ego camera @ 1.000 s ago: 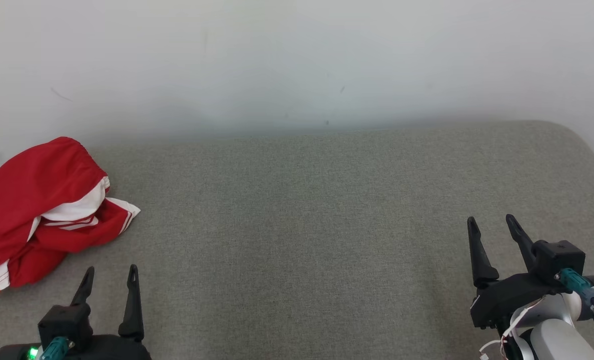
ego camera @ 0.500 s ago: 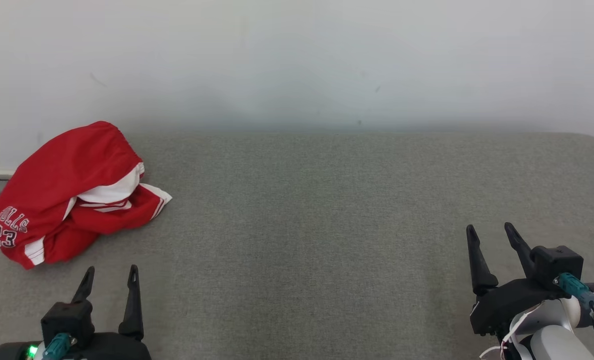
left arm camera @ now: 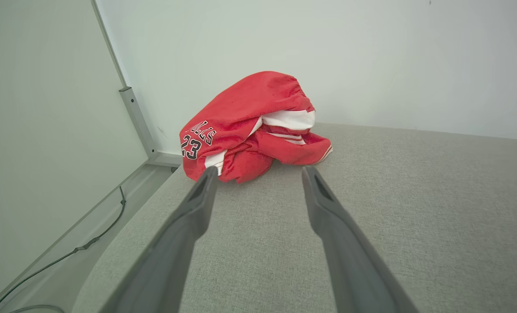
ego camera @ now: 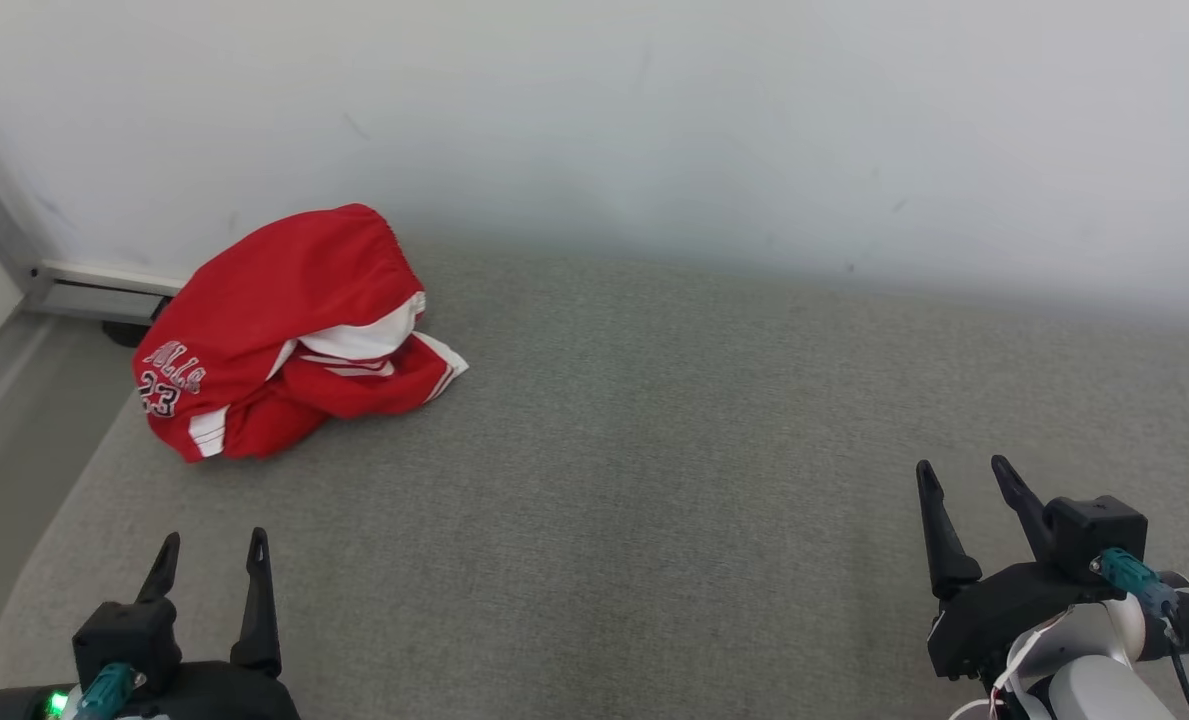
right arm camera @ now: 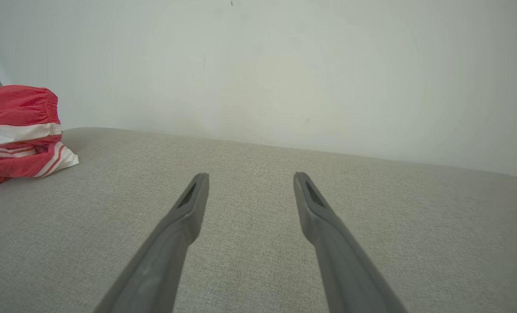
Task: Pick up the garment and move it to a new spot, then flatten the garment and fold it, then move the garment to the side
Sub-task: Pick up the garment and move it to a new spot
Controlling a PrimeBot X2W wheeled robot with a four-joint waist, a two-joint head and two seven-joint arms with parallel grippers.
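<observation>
1. The garment (ego camera: 289,335), red shorts with white trim and a "23" on them, is lying crumpled in a heap at the far left corner of the grey pad (ego camera: 654,450), close to the pad's left edge.
2. The left gripper (ego camera: 213,545) is hovering over the pad's near left corner. Its two dark fingers are standing wide apart and holding nothing. In the left wrist view they are pointing straight at the heap, which is sitting beyond the tips and not touching them.
3. The right gripper (ego camera: 961,472) is hanging over the pad's near right side, spread just as wide and equally empty, well apart from the shorts.
4. Judging by this, the first step, the pick-up, is only just getting under way. Nothing is being gripped or lifted, and the flattening, folding and setting aside are all waiting.
5. The next move is probably calling for the left arm to reach forward along the pad's left side, come down onto the heap and close on a raised fold, perhaps the gathered waistband on top. It should be pinching enough cloth to bring the whole bundle up before carrying it toward the pad's open middle.
6. With the heap sitting so near the pad's left edge, a push instead of a pinch is risking nudging it off.
</observation>
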